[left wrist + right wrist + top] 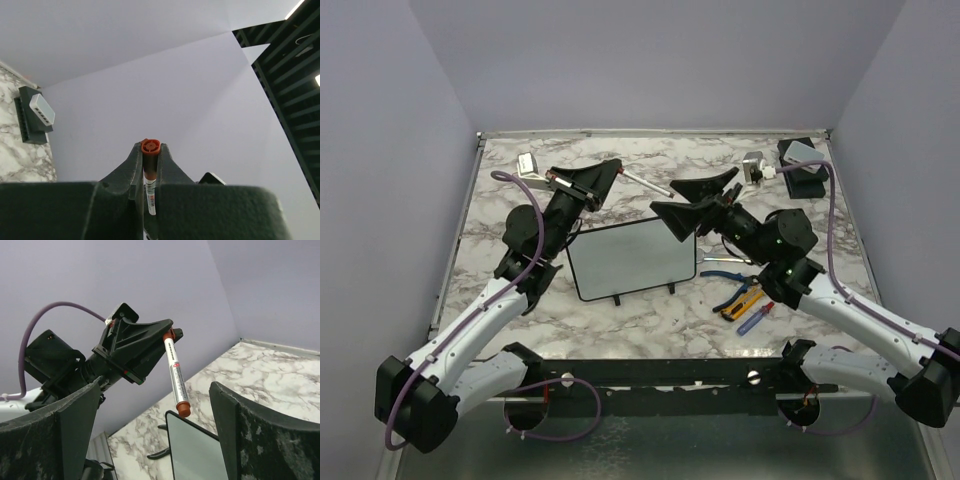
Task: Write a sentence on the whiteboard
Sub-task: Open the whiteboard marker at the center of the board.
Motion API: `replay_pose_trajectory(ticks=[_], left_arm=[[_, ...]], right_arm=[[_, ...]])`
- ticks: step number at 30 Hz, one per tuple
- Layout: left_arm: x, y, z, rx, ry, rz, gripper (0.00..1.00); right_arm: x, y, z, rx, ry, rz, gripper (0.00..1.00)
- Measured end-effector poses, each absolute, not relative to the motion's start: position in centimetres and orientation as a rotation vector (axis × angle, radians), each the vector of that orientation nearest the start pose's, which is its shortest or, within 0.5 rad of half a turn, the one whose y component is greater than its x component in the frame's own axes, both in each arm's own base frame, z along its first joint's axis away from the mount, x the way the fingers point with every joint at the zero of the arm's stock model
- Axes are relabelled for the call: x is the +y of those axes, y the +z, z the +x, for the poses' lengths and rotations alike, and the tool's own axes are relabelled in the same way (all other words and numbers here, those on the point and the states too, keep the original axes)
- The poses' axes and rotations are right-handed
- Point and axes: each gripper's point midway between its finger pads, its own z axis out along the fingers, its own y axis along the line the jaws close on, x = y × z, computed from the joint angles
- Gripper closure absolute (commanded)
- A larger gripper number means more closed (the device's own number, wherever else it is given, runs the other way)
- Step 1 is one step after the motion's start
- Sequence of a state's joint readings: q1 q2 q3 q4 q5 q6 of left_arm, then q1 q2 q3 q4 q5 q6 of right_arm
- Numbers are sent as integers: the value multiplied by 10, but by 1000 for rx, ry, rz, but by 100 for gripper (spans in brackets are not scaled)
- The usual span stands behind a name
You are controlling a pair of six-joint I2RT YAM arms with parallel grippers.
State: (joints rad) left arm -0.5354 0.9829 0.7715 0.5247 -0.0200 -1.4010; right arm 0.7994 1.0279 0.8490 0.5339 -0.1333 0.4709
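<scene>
Left end effector (pixel 151 148) pinching a marker (pixel 175 371); right end effector (pixel 662 198) spread wide.
Capped in orange-red at both ends, the marker juts from the left fingertips toward the right end effector, raised off the marble worktop (pixel 650 325). Below both, toward the arm bases, the whiteboard (pixel 632 258) lies on the worktop, its far right corner under the right fingers.

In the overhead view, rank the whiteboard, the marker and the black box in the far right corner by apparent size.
1. whiteboard, clearly largest
2. black box
3. marker, about as long as the box but far thinner; being raised toward the camera may enlarge it
</scene>
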Motion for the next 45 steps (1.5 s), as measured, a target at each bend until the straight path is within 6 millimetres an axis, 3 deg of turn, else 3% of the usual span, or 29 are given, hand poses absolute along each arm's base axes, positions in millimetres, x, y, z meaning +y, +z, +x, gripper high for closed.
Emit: replay_pose_trajectory(ticks=[9, 23, 38, 45], left_arm=[[-216, 422, 294, 1253, -1686, -651, 100], [-213, 424, 291, 1238, -1691, -653, 100], [-208, 420, 293, 1247, -1637, -663, 100], [-208, 417, 293, 1259, -1621, -660, 100]], right_arm=[[325, 409, 238, 1271, 1299, -338, 21], [338, 430, 243, 1280, 1335, -347, 39], [351, 406, 256, 1410, 1310, -352, 48], [351, 403, 256, 1421, 1307, -353, 54]])
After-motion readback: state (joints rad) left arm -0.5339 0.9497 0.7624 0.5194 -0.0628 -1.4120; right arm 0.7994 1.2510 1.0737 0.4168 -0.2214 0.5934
